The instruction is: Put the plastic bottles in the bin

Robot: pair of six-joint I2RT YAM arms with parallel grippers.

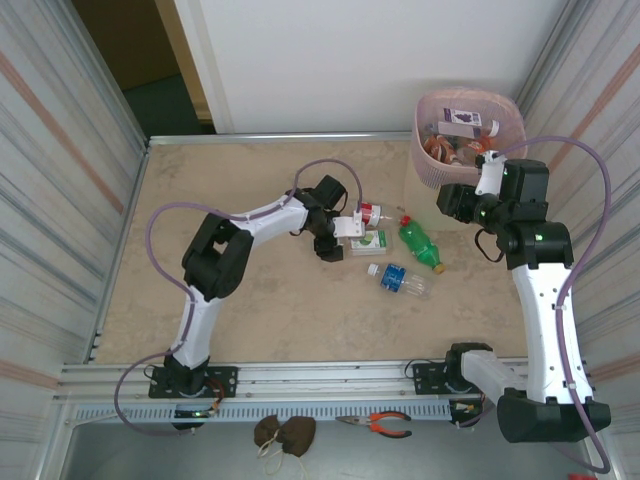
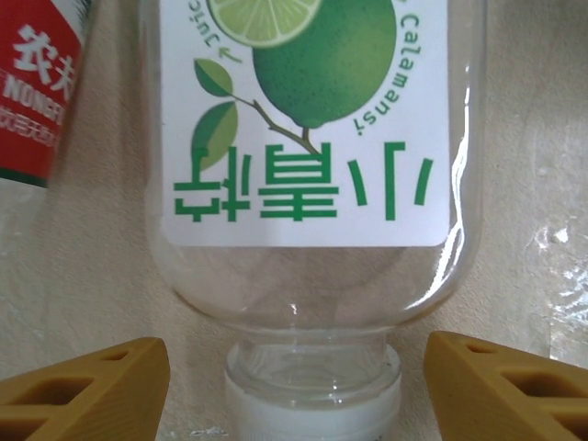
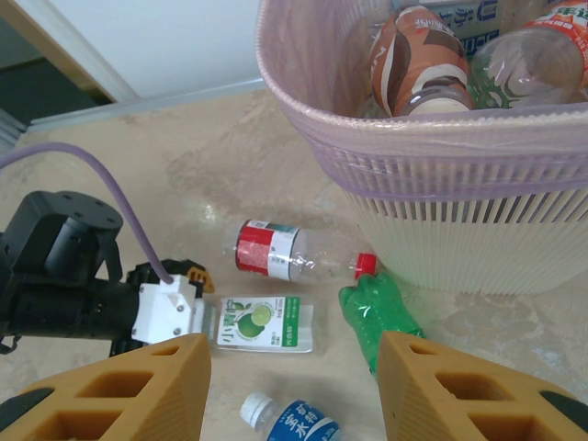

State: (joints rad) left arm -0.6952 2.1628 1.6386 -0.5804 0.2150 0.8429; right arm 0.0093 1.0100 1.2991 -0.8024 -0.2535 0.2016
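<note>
Lime-label bottle [image 2: 312, 184] between parted claw fingers [image 2: 96, 390]

Between the mustard-yellow left fingers [image 2: 92, 390] lies a clear bottle [image 2: 312, 184], its white label printed with a green lime, green leaves and green lettering, its cap white. Ahead of the same-coloured right fingers [image 3: 138, 386]: a red-labelled bottle [image 3: 276, 250], red-capped; a green bottle [image 3: 377, 317]; a beige slotted bin [image 3: 459, 230], pink-lined.
</note>
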